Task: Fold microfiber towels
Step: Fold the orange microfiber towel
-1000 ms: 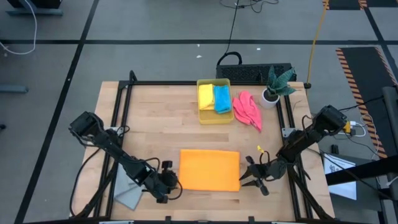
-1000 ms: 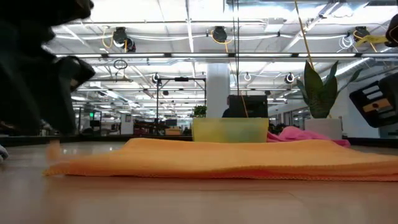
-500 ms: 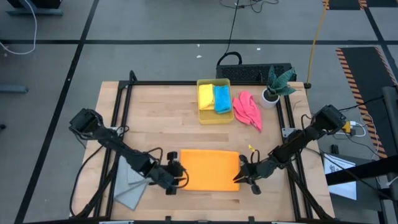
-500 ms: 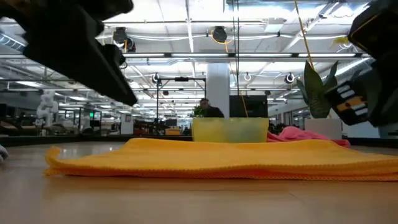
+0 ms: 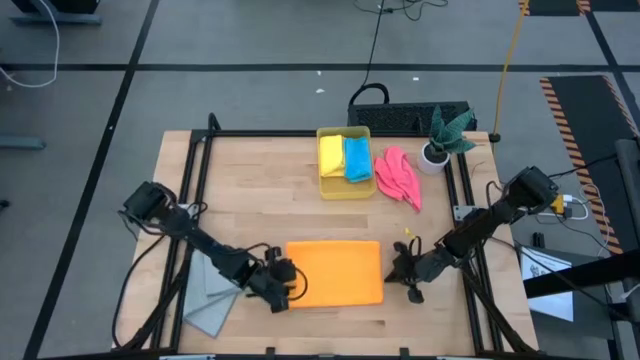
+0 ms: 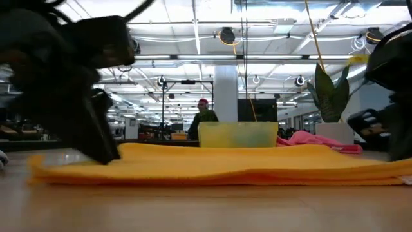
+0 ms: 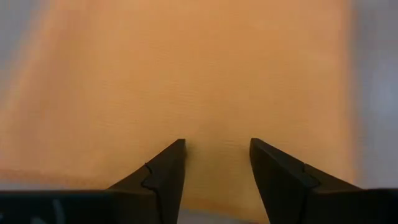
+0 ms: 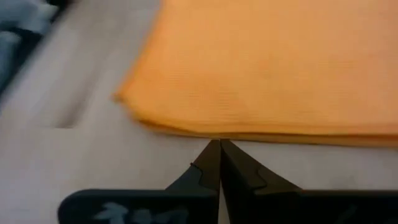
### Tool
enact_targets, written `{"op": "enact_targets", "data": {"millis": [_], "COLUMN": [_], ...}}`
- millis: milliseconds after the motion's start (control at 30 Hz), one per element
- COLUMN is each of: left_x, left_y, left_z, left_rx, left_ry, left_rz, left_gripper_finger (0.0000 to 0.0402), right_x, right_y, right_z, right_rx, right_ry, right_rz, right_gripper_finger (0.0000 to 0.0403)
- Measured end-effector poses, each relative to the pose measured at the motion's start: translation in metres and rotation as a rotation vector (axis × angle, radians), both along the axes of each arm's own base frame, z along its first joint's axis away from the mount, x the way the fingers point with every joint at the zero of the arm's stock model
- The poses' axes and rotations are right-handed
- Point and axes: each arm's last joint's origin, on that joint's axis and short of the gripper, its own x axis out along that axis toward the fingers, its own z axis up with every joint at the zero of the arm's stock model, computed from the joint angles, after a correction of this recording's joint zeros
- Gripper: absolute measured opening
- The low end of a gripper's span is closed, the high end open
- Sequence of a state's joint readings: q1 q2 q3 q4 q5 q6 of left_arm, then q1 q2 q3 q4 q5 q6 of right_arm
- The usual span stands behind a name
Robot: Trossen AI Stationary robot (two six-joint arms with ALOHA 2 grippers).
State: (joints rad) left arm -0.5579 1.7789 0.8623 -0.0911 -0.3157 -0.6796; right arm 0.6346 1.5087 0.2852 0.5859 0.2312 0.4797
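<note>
Orange towel (image 5: 335, 271): it is being kept flat on the wooden table (image 5: 250, 190), near the front edge, already folded once into a wide shape.
Long way of the towel: it is running from side to side, from one arm to the other.
Left gripper (image 5: 287, 285): it is being held at the towel's left short edge, down low. In the left wrist view its two dark fingers (image 7: 163, 173) are being held apart, with orange cloth showing between and past them. Nothing is being pinched yet.
Right gripper (image 5: 399, 271): it is being held just beside the towel's right short edge. In the right wrist view the two fingers (image 8: 208, 168) are pressed tight together, with the tips right at the cloth's edge. It cannot be told if any cloth is being caught.
Which arm is nearer: both are very close, one at each short end, and the left one is already over the cloth.
Next move: a short end is probably being readied for lifting and carrying across to the other end.
Other towels: the yellow towel (image 5: 330, 155) and blue towel (image 5: 356, 158) are lying in the bin (image 5: 343, 190). The pink towel (image 5: 397, 176) is lying loose beside it. The grey towel (image 5: 208, 300) is lying by the left arm.
</note>
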Motion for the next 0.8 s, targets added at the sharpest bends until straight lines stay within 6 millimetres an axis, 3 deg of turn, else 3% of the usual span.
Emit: {"op": "enact_targets", "data": {"millis": [100,167,333,567,667,800], "left_x": [-0.008,-0.002,0.009,0.025,0.022,0.009], "left_y": [-0.012,-0.021,-0.016,0.031,0.049,0.055], "left_z": [0.005,0.016,0.028,0.022,0.015,0.010], "left_rx": [0.003,-0.003,0.184,0.300,0.283,0.264], "left_ry": [-0.008,-0.082,-0.177,-0.085,0.025,0.147], "left_rz": [-0.006,-0.003,0.010,0.107,0.183,0.294], "left_gripper_finger": [0.0182,0.0182,0.0182,0.0182,0.0182,0.0182], "right_x": [0.001,0.002,0.013,0.032,0.038,0.035], "right_y": [-0.004,-0.004,0.004,0.012,0.011,0.004], "right_z": [0.009,0.021,0.040,0.006,-0.009,-0.016], "right_rx": [-0.008,0.021,0.076,0.028,0.026,-0.002], "right_ry": [-0.038,-0.113,-0.311,-0.168,-0.113,-0.030], "right_rz": [-0.023,-0.040,0.016,-0.018,-0.054,-0.101], "right_gripper_finger": [0.0001,0.0001,0.0000,0.0000,0.0000,0.0000]}}
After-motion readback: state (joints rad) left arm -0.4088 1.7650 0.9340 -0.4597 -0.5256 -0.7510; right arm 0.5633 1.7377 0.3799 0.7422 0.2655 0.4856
